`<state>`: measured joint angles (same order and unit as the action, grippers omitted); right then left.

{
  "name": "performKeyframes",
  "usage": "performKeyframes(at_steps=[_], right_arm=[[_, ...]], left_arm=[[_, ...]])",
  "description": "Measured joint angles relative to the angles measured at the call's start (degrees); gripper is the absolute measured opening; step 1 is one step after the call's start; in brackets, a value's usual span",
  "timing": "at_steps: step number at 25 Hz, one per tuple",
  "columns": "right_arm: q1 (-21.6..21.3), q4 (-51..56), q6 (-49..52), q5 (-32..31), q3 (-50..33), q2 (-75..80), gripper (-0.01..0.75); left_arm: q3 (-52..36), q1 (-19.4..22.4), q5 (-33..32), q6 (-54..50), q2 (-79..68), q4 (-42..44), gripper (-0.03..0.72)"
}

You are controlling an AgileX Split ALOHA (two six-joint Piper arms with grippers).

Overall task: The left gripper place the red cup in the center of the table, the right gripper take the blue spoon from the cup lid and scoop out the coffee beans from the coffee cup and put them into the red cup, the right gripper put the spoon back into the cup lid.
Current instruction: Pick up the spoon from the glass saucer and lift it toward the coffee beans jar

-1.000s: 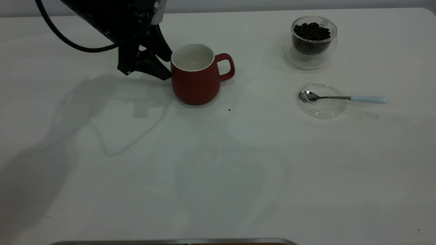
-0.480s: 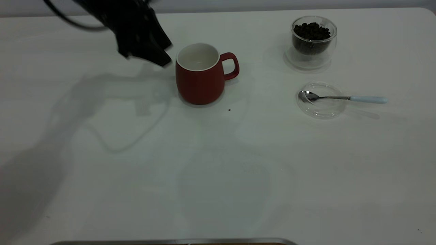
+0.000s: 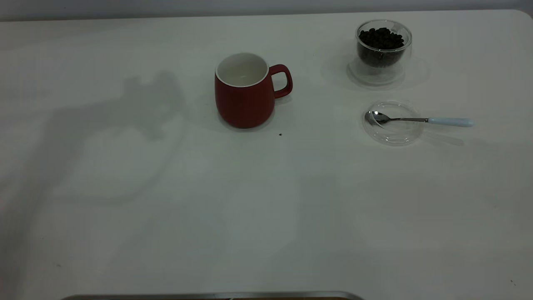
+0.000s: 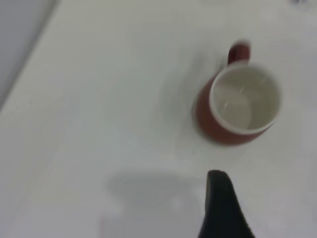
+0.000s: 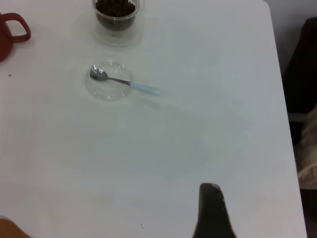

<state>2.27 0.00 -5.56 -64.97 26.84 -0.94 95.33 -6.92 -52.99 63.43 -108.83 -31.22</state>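
The red cup stands upright and empty on the table, left of centre towards the back, its handle pointing right. It also shows in the left wrist view. The coffee cup with the coffee beans stands at the back right. In front of it, the blue spoon rests with its bowl in the cup lid and its handle pointing right. Neither arm shows in the exterior view. One finger of my left gripper hangs above bare table near the red cup. One finger of my right gripper is well away from the spoon.
A small dark speck lies just right of the red cup's base. A metal edge runs along the table's near side. In the right wrist view the table's edge borders dark objects.
My left arm has let go of the red cup and pulled back out of the exterior view. The cup stays where it was set; only the arm's shadow remains on the table.
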Motion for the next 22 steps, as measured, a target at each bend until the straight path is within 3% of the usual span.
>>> performKeyframes(at_steps=[9,14,18,22], right_arm=[[0.0,0.0,0.0,0.0,0.0,0.0,0.547],[0.0,0.0,0.0,0.0,0.0,0.0,0.547],[0.0,0.0,0.0,0.0,0.0,0.0,0.547],[0.0,0.0,0.0,0.0,0.0,0.0,0.547]], left_arm=[[0.0,0.0,-13.4,-29.6,26.6,14.3,0.516],[-1.4,0.0,-13.7,-43.3,35.8,25.1,0.516],[-10.7,0.0,-13.7,-49.2,43.0,27.1,0.516],[-26.9,0.0,-13.7,-51.3,49.7,27.7,0.516]])
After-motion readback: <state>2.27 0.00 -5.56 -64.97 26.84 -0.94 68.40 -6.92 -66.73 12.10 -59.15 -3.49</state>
